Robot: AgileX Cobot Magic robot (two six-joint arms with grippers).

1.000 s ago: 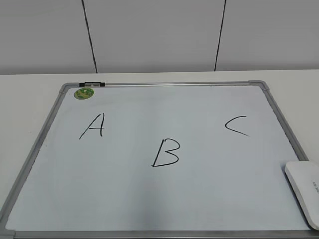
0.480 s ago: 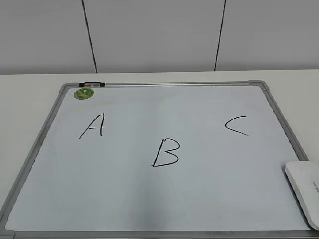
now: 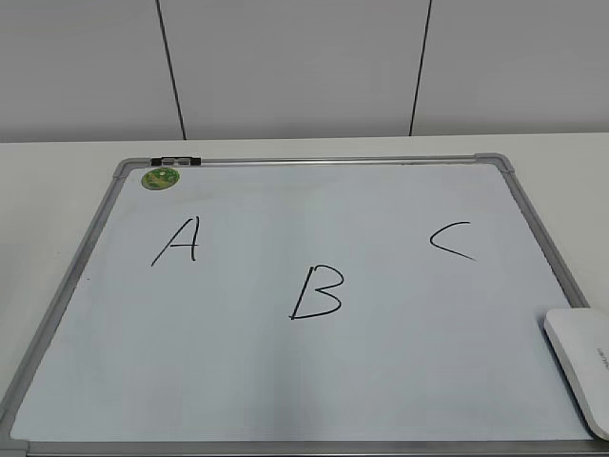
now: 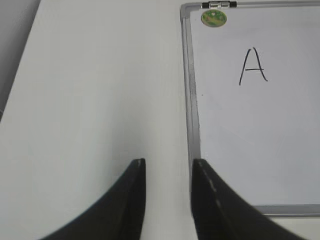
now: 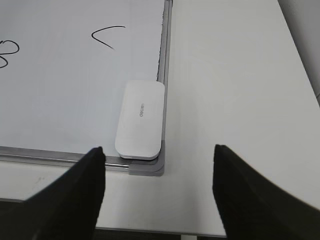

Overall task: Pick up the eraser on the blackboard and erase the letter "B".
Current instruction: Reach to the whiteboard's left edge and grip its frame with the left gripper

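The blackboard (image 3: 400,362) is a white board in a silver frame, lying flat on the table. The black letter "B" (image 3: 317,292) is near its middle, between "A" (image 3: 178,241) and "C" (image 3: 451,240). The white eraser (image 3: 582,367) lies on the board's near right corner; in the right wrist view the eraser (image 5: 140,120) sits just ahead of my right gripper (image 5: 159,150), which is open and empty above the table edge. My left gripper (image 4: 168,163) is open and empty, over the table beside the board's left frame (image 4: 191,100).
A small round green magnet (image 3: 160,177) sits at the board's far left corner, next to a black clip (image 3: 176,160). A white wall stands behind the table. The table's near edge shows in the right wrist view (image 5: 165,232).
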